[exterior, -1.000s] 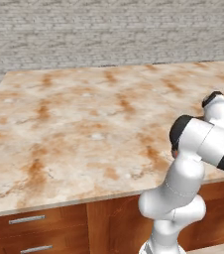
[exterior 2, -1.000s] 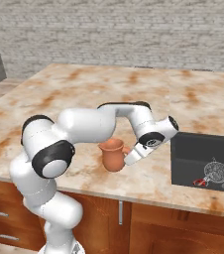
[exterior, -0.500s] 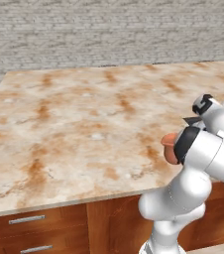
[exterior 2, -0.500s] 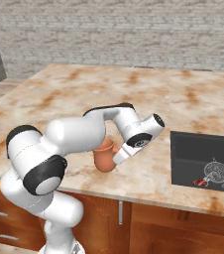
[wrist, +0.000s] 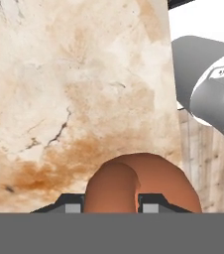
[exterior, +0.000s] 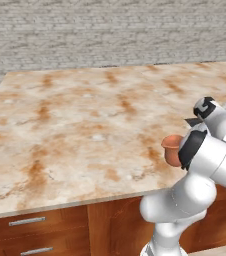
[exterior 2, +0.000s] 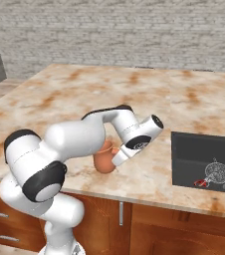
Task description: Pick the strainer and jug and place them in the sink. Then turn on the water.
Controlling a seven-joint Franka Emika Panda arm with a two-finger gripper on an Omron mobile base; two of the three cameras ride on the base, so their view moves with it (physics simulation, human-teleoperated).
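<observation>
One down, jug in the grip

One piece, the jug point(exterior 2: 104, 160), sits pinched in the gripper point(wrist: 110, 204) near the counter's point(exterior 2: 84, 94) front edge. The strainer point(exterior 2: 218, 173) lies in the sink point(exterior 2: 204, 152) already. Next, I'd judge, comes the carry across to the basin.

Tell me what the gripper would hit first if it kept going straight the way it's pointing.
The gripper is shut on the jug, so that travels with it. Past the jug, the hand view looks down at the marble counter, near its edge. That surface would probably be met first, though how far off it lies is unclear.
</observation>
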